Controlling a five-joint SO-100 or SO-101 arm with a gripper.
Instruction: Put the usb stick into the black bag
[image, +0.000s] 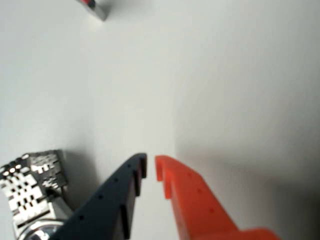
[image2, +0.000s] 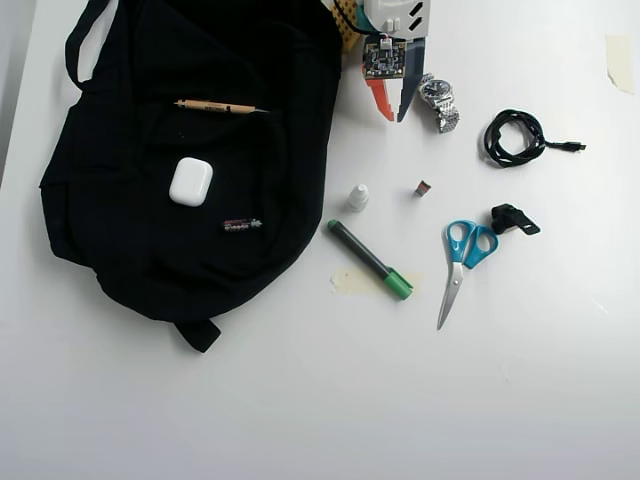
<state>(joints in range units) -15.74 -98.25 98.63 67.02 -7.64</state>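
The usb stick (image2: 423, 188) lies bare on the white table (image2: 300, 400), well to the right of the black bag (image2: 150, 230) in the overhead view and apart from everything around it. In the wrist view it shows only as a blurred red-and-silver corner at the top edge (image: 94, 7). It looks tiny, rigid and very light, with a smooth metal end that is likely to slip; the safest hold is probably across its short body, fingers low to the table, since it lies flat and offers little height.

Taking the stick as the landmark: the small white bottle (image2: 358, 197) sits just left of it, the green-capped marker (image2: 370, 260) below and left, the blue scissors (image2: 460, 262) and black clip (image2: 513, 219) below and right, the metal watch (image2: 439, 104) and coiled black cable (image2: 516, 137) above and right. The gripper (image2: 392, 118) hangs above it, beside the watch, jaws nearly together with only a narrow slit, holding nothing. It would need to spread before descending. The run leftward to the bag passes the bottle closely; above it is open table.
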